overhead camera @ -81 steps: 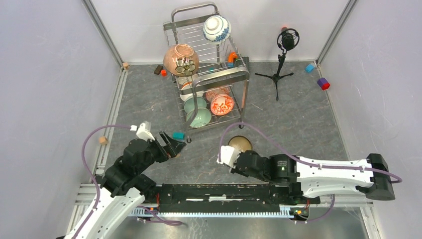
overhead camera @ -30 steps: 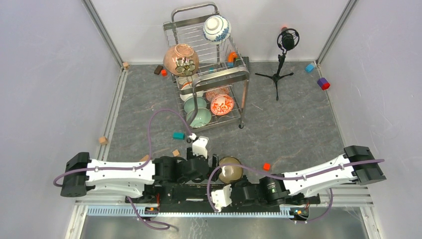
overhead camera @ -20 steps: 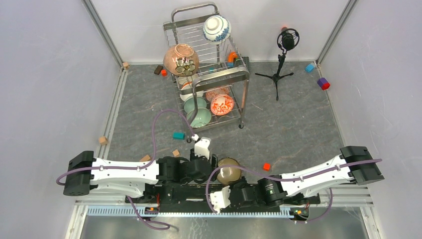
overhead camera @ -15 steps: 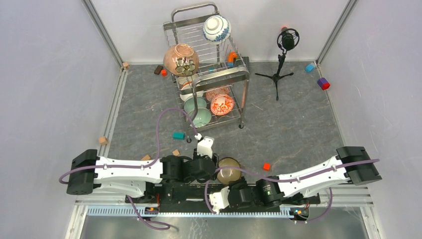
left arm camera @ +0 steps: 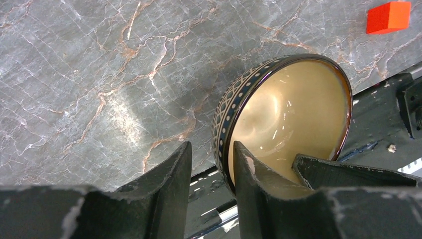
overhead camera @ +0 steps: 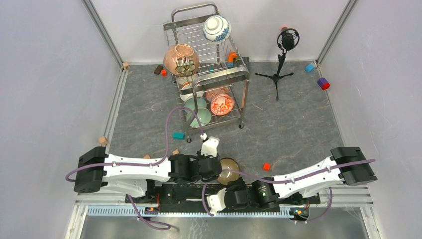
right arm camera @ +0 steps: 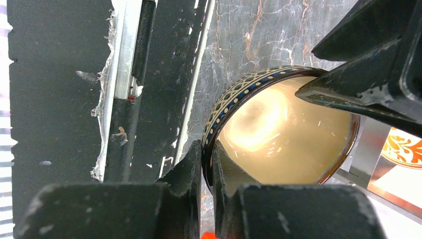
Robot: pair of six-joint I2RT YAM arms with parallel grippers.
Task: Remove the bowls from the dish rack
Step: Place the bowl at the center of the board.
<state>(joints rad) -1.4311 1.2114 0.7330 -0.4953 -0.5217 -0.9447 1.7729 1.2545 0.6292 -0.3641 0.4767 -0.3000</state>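
A tan bowl (overhead camera: pixel 229 169) with a blue-patterned rim hangs tilted over the table's near edge. My right gripper (right arm camera: pixel 208 159) is shut on its rim (right arm camera: pixel 249 84). My left gripper (left arm camera: pixel 211 159) straddles the same rim, partly open. One finger (left arm camera: pixel 256 191) lies inside the bowl (left arm camera: pixel 288 114), and the other (left arm camera: pixel 166 186) stands outside with a gap to the wall. The dish rack (overhead camera: pixel 243 74) at the back holds a brown bowl (overhead camera: pixel 181 59), a blue-and-white bowl (overhead camera: pixel 216 28), a pale green bowl (overhead camera: pixel 199 117) and a red-and-white floral bowl (overhead camera: pixel 222 104).
A black microphone tripod (overhead camera: pixel 282 50) stands right of the rack. Small blocks lie around: red (overhead camera: pixel 266 166), teal (overhead camera: pixel 178 135), blue (overhead camera: pixel 309 67), purple-red (overhead camera: pixel 323 83), tan (overhead camera: pixel 103 140). The black base rail (overhead camera: pixel 184 191) runs just under the bowl.
My left arm has swung right to the held bowl and its jaws have narrowed around the rim. The right gripper has kept its hold and shifted toward the near edge.
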